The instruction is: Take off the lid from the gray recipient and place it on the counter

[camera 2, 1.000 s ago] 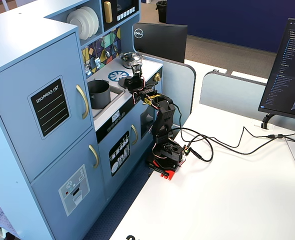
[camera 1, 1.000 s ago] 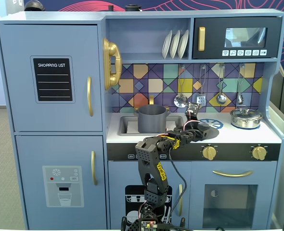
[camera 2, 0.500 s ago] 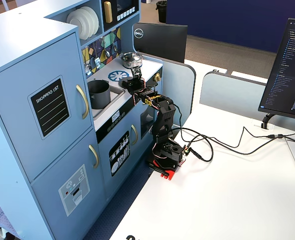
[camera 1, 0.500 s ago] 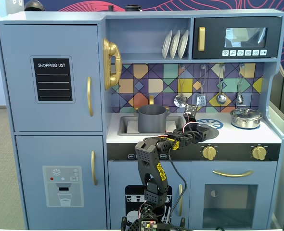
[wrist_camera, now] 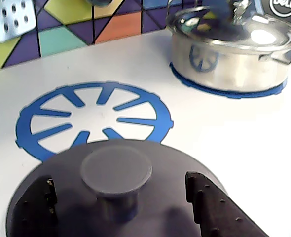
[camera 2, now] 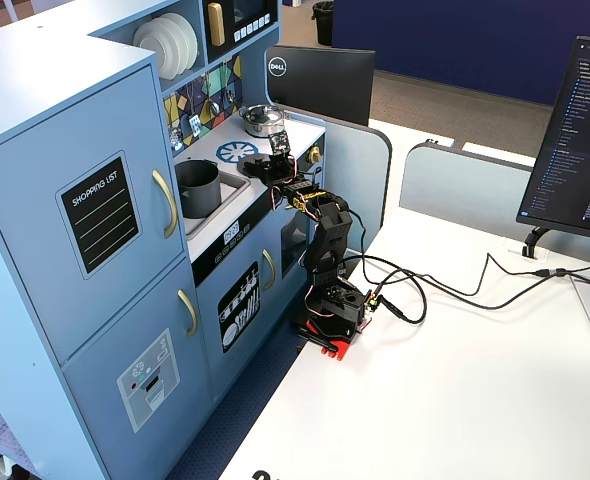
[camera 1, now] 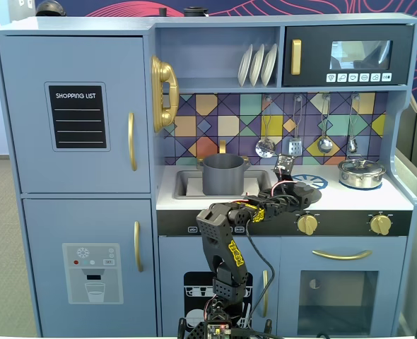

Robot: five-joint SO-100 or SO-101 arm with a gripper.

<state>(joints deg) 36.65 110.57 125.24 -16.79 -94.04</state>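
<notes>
The dark-gray lid lies on the white counter, its far edge over the front of the blue burner mark. My gripper is open. Its fingers stand on either side of the lid's knob with a gap on each side. The gray pot stands uncovered in the sink, left of the lid in a fixed view. In another fixed view the pot is left of the gripper.
A shiny silver pot with its lid stands on the far right burner mark, also seen in a fixed view. The tiled back wall with hanging utensils is just behind. The counter's front edge has yellow knobs.
</notes>
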